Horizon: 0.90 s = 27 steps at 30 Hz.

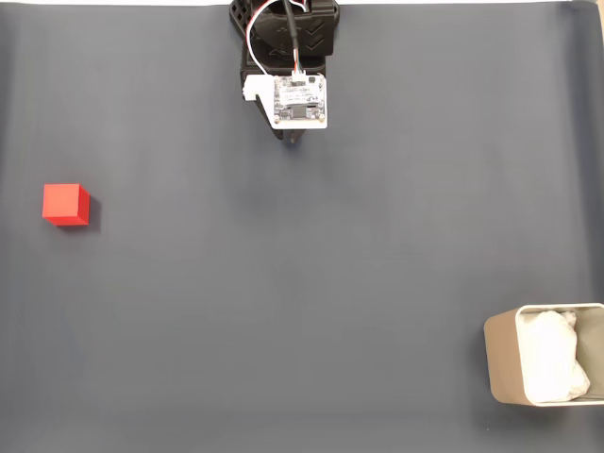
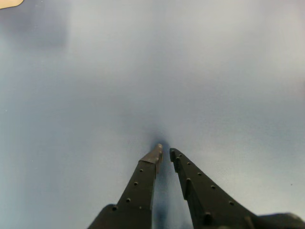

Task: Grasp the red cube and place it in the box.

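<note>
Fixed view: nothing is done yet. Cube (image 1: 65,204) sits far left on the surface (image 1: 283,283), box (image 1: 545,368) at lower right, well apart. Fingers (image 2: 165,152) are nearly together, empty; grasp and placement both remain.

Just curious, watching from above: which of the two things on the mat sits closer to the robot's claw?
The red cube, at the mat's left edge; the box in the bottom-right corner lies farther from the gripper.
</note>
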{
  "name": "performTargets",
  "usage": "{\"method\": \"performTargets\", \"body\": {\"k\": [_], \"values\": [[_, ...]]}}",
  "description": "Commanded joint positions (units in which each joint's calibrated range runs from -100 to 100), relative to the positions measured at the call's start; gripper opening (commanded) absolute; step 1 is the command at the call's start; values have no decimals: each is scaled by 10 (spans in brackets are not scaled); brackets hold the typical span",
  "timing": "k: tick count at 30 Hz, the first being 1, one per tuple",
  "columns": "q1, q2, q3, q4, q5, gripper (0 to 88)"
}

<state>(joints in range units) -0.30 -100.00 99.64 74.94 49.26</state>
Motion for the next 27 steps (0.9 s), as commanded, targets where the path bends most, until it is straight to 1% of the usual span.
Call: {"method": "performTargets", "body": {"k": [1,27], "values": [[-1,0,3,10,-5,22],[-1,0,3,10,-5,3]]}}
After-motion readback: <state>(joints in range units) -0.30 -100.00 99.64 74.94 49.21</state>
